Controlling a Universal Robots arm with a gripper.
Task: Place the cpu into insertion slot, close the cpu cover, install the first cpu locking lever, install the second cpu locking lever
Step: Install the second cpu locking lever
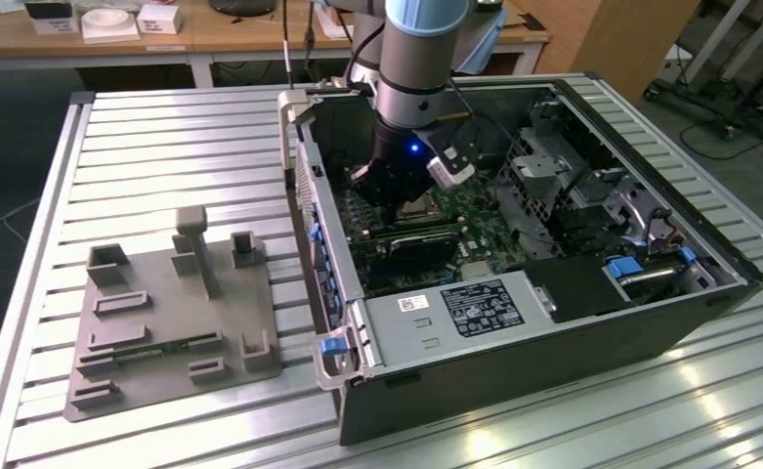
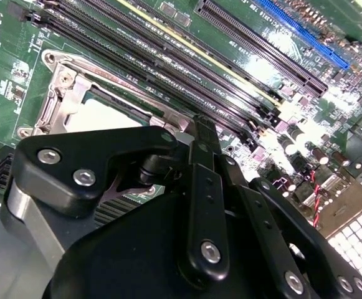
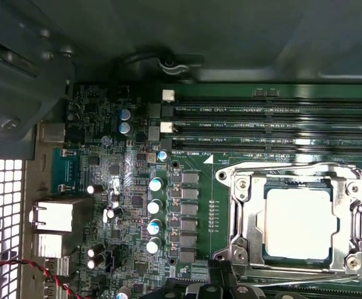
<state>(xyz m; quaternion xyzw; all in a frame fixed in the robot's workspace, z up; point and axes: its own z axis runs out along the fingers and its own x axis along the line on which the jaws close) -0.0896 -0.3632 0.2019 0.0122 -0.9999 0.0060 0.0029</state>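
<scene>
The cpu (image 3: 298, 223) lies in its socket on the green motherboard (image 3: 137, 187), its pale metal top showing through the open centre of the cpu cover (image 3: 248, 219). The silver cover lies flat over it. A thin wire lever (image 3: 286, 166) runs along the cover edge beside the memory slots. My gripper (image 3: 221, 271) is shut, its black tip just off one edge of the socket, touching nothing that I can make out. In the second wrist view the gripper (image 2: 204, 124) stands over the cpu (image 2: 103, 115) and cover (image 2: 65, 93). In the exterior view the gripper (image 1: 401, 200) reaches down inside the open computer case (image 1: 316, 244).
Memory slots (image 2: 168, 56) and blue expansion slots (image 2: 305, 37) lie near the socket. A silver power box with a white label (image 1: 479, 308) and a drive cage (image 1: 551, 166) crowd the case. A grey fixture plate (image 1: 173, 322) sits on the slatted table at the exterior view's left.
</scene>
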